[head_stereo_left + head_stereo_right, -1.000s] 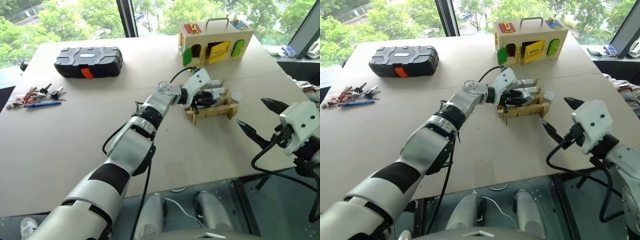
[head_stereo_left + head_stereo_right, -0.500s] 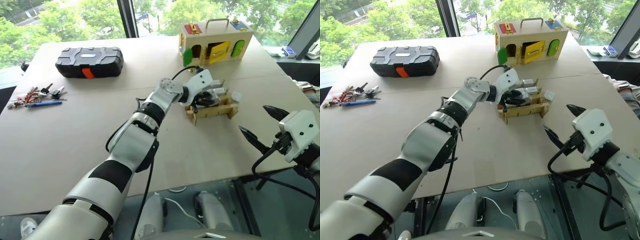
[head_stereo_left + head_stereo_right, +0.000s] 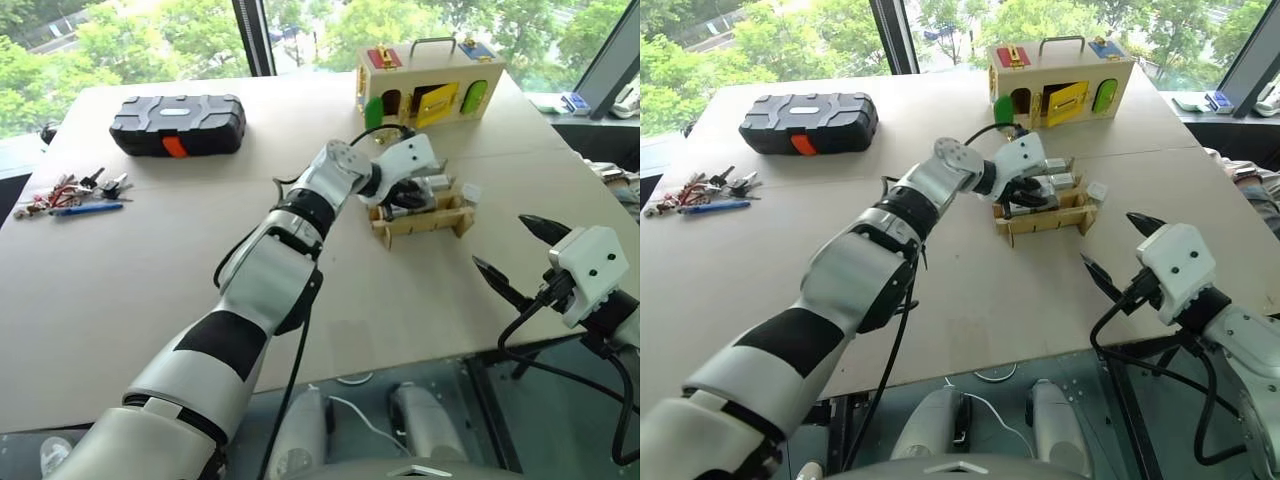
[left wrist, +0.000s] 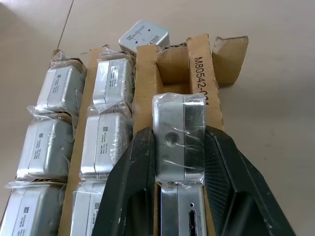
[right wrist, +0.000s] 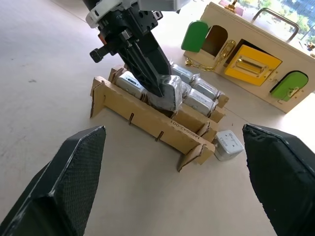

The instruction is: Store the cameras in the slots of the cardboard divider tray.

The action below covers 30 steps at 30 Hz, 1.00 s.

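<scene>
The cardboard divider tray stands right of the table's middle, with several silver-grey plastic-wrapped cameras upright in its slots. My left gripper hangs over the tray's near row, tilted downward and shut on one wrapped camera, which sits above a slot with another camera right below it. A loose camera lies on the table just past the tray's right end. My right gripper hovers open near the table's front right edge, facing the tray, with nothing between its fingers.
A wooden box with coloured doors stands behind the tray. A black case lies at the back left. Keys and a blue pen rest near the left edge. Bare tabletop stretches in front of the tray.
My left wrist has rolled and tipped over the tray while staying in place, still gripping the camera. The right gripper has kept open and about still.
</scene>
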Each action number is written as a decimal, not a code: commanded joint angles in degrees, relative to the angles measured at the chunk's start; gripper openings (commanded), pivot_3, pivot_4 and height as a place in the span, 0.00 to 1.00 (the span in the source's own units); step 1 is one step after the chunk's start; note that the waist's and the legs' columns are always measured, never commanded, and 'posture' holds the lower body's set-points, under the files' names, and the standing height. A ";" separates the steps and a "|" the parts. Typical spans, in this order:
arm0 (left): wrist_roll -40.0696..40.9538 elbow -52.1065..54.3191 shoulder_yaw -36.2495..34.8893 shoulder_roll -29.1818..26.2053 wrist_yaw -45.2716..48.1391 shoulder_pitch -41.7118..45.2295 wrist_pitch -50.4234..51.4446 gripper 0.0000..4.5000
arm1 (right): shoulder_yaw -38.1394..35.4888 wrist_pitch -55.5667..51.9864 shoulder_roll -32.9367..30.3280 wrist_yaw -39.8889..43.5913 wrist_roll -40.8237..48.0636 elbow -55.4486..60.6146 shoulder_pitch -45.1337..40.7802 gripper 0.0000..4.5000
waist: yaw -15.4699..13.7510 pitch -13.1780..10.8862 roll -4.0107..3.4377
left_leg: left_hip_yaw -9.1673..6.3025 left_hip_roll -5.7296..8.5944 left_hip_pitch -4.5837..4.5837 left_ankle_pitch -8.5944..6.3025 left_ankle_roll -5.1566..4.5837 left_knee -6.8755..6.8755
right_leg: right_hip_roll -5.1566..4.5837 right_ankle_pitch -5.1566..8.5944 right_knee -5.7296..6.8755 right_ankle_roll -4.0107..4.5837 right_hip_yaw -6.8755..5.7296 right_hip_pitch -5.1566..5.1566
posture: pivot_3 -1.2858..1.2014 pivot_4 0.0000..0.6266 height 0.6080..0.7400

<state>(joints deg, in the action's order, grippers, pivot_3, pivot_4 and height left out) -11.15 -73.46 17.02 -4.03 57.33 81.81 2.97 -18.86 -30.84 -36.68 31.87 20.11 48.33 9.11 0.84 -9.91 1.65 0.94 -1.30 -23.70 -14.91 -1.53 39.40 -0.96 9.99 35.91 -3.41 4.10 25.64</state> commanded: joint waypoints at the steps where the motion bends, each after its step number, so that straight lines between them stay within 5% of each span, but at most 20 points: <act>1: -3.32 -0.78 1.59 -0.60 -1.16 1.88 1.80 0.18 | -0.53 1.81 0.31 -1.04 -0.90 0.56 0.18 0.98 | 0.00 0.00 0.00 | 0.00 0.00 0.01 0.00 0.00 0.00 | 0.00 0.00 0.00 0.00 0.00 0.00 | 0.52 0.24 1.00; 30: -6.82 -2.16 0.96 1.89 -0.28 3.33 3.88 0.18 | -0.81 2.48 0.22 -0.70 -1.29 1.23 1.65 0.98 | -0.01 0.01 0.00 | -0.01 0.00 0.00 0.01 -0.01 0.01 | 0.03 -0.03 0.03 -0.04 0.04 0.00 | 0.52 0.24 1.00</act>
<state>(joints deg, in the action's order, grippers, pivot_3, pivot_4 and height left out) -16.87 -75.01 17.54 -2.25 57.89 84.19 6.51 -18.29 -29.07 -35.82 31.00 18.44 48.33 10.77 0.83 -9.90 1.65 0.94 -1.30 -23.70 -14.91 -1.55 39.41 -0.93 9.96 35.94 -3.45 4.14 25.64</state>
